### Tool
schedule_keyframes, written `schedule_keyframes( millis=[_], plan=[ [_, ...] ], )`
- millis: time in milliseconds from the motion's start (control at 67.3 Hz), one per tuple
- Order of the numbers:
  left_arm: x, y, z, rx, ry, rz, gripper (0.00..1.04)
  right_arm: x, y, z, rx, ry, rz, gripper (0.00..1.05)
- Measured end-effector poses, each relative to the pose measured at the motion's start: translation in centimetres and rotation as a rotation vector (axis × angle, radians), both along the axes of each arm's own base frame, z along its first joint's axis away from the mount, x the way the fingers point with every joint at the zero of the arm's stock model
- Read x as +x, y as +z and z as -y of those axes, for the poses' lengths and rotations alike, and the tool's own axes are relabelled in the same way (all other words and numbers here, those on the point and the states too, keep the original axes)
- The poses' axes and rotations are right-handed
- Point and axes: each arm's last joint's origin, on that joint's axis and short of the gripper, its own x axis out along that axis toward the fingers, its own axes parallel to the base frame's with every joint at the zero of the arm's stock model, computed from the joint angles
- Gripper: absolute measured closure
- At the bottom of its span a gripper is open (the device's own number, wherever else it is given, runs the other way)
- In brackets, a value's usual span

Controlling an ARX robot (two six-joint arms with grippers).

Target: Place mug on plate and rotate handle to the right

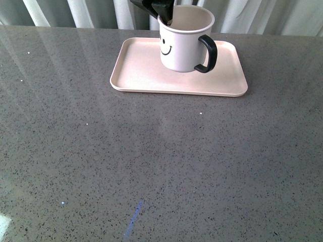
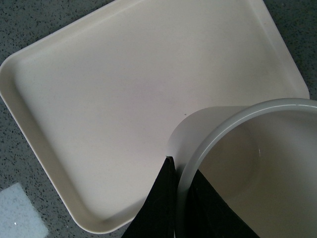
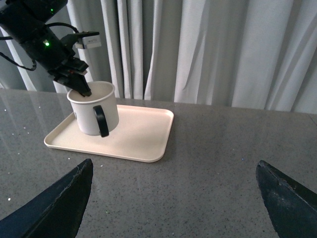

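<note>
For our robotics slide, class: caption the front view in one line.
Left gripper clamps the rim of the smiley-face mug above the pink tray, its black handle pointing right.

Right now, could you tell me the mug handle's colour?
The handle is glossy black; front view shows best.

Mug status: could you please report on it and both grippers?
Left gripper shut on mug rim. Right gripper open, clear of plate. Mug above plate, handle to the right. Nothing in the way.
</note>
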Motion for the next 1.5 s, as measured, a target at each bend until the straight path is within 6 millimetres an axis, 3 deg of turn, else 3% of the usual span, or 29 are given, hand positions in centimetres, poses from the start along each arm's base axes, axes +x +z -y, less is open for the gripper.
schedule_keyframes(
  millis=[238,594,966,1501],
  plan=[
    [1.1,-1.7,0.4,0.016,-0.003,-0.032,1.03,0.0,0.0,0.0,0.0,0.0,0.0,0.09],
    [1.7,-1.2,0.7,-0.012,0.0,0.033,1.03,0.0,0.0,0.0,0.0,0.0,0.0,0.09],
    [2.0,-3.5,1.1,0.008,0.005,0.008,1.03,0.0,0.0,0.0,0.0,0.0,0.0,0.09],
    [1.9,-3.9,1.5,0.009,-0.001,0.002,1.03,0.0,0.0,0.0,0.0,0.0,0.0,0.09]
  ],
)
